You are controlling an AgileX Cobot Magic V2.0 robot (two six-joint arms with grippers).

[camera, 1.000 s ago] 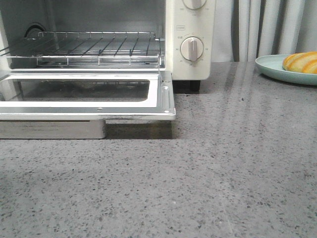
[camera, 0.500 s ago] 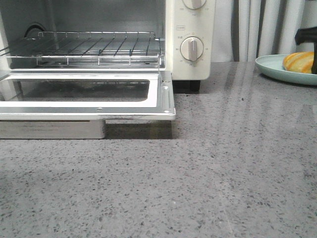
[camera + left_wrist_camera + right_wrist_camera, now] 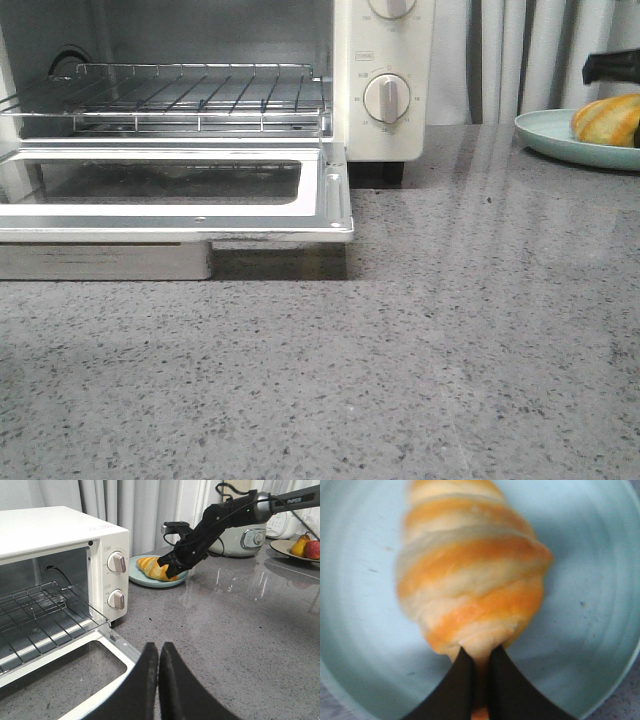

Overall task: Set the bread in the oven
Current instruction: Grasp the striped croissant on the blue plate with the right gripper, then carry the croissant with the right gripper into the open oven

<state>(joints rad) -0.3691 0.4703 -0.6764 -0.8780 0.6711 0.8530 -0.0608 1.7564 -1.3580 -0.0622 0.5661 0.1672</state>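
Note:
The bread (image 3: pixel 470 580), a golden-orange roll with cream stripes, lies on a pale blue plate (image 3: pixel 360 630). My right gripper (image 3: pixel 480 652) is shut on the roll's near end, its fingers pinching the tip. In the left wrist view the right gripper (image 3: pixel 168 569) sits down on the bread (image 3: pixel 150 566) on the plate (image 3: pixel 134 575). In the front view the bread (image 3: pixel 603 120) shows at the far right edge. The cream oven (image 3: pixel 350 50) stands at back left with its door (image 3: pixel 335 200) folded down and its wire rack (image 3: pixel 180 95) bare. My left gripper (image 3: pixel 159 647) is shut and empty beside the door's corner.
A metal tray (image 3: pixel 100 262) lies under the open door. A rice cooker (image 3: pixel 240 535) and a dish of fruit (image 3: pixel 302 547) stand at the back right, behind the right arm. Curtains hang behind the grey stone counter (image 3: pixel 420 360).
My right arm has come into the front view from the right and down onto the bread, now covering the roll's right end. The oven and left gripper have not moved.

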